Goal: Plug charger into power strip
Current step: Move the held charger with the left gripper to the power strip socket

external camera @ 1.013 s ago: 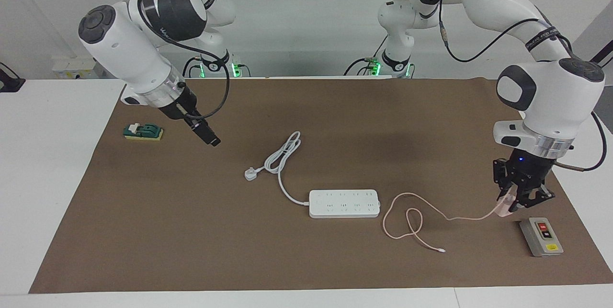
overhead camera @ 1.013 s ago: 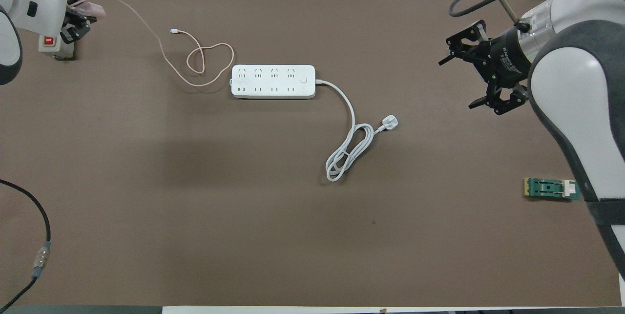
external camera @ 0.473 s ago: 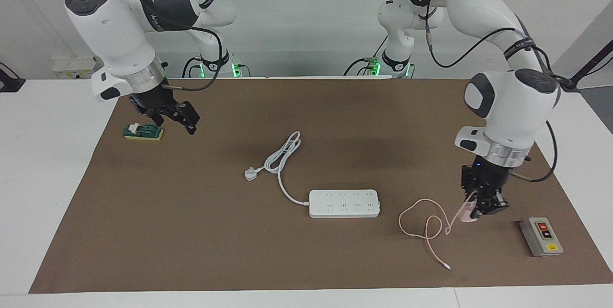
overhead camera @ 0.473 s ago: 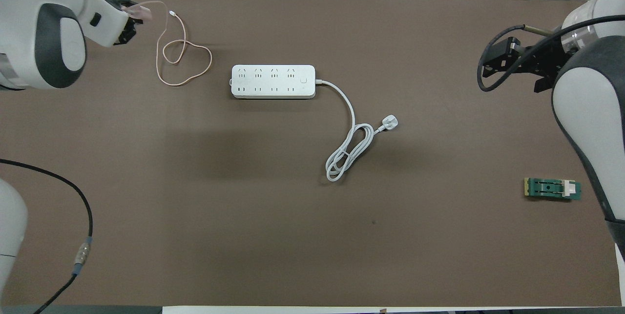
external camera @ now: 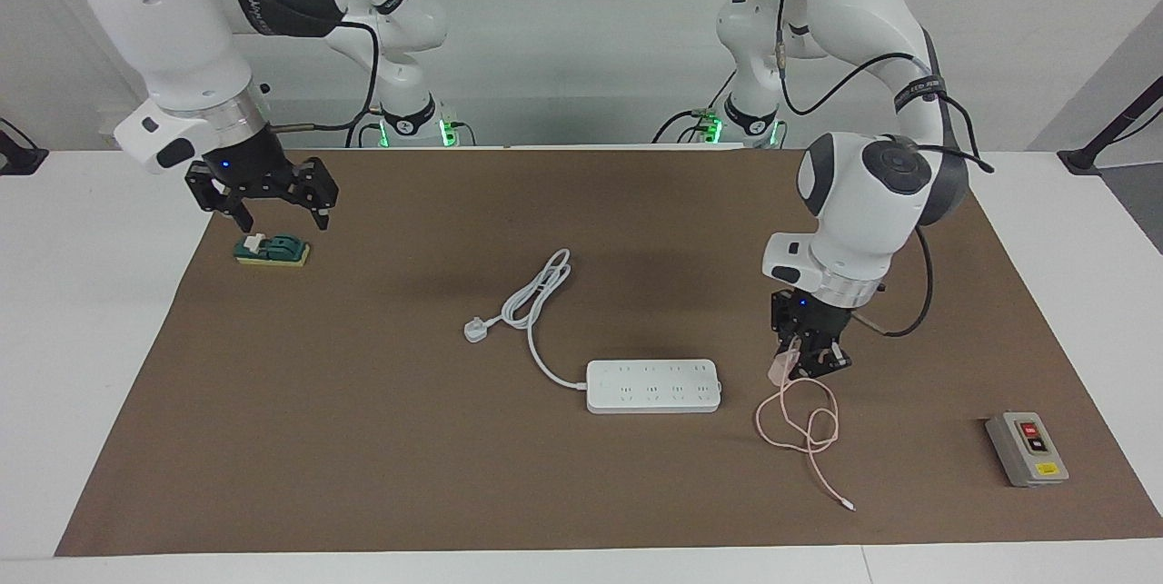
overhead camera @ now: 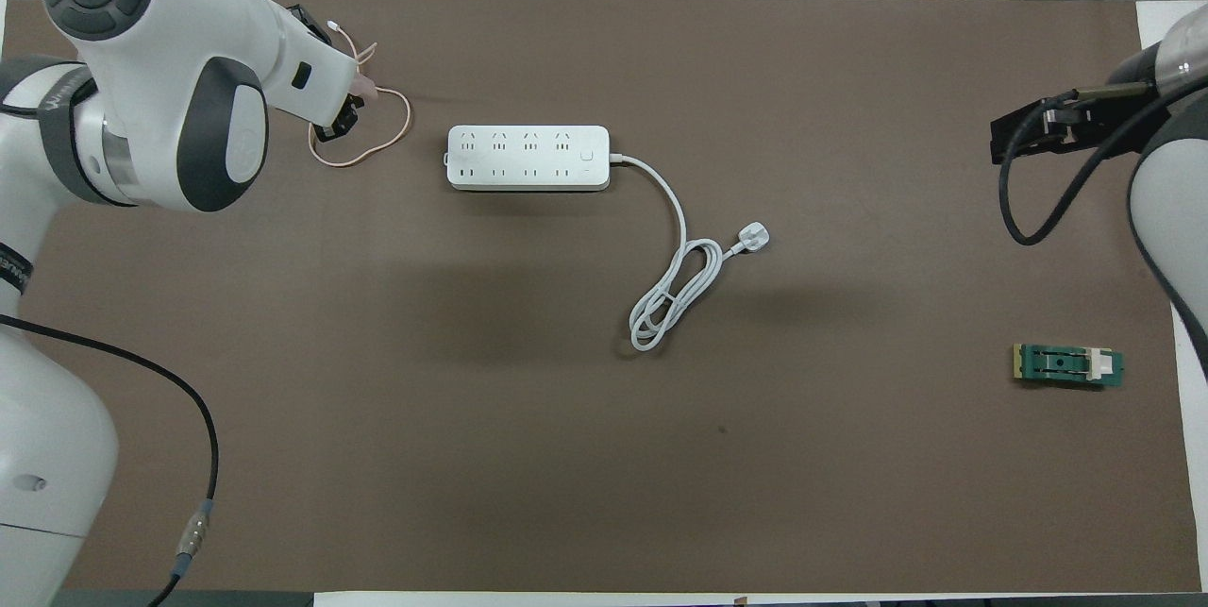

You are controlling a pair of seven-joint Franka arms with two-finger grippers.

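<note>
The white power strip [external camera: 654, 386] lies flat mid-table, sockets up; it also shows in the overhead view [overhead camera: 527, 157]. My left gripper [external camera: 801, 370] is shut on the pale-pink charger [external camera: 780, 371] and holds it well above the mat, beside the strip's end toward the left arm's end of the table. In the overhead view the left gripper [overhead camera: 342, 114] is largely covered by the arm, with the charger [overhead camera: 364, 88] peeking out. The pink cable [external camera: 800, 425] trails in loops on the mat. My right gripper [external camera: 270, 207] is open and empty high above the mat, off to one side of a green switch [external camera: 271, 250].
The strip's thick white cord [external camera: 536, 302] coils toward the robots and ends in a white three-pin plug [external camera: 475, 329]. A grey box with red and black buttons [external camera: 1027, 450] sits at the left arm's end of the mat. The green switch also shows in the overhead view [overhead camera: 1068, 365].
My left gripper has carried the charger from over the grey box to beside the power strip, dragging the cable along. My right arm has drawn back toward its own end of the table and turned its gripper down.
</note>
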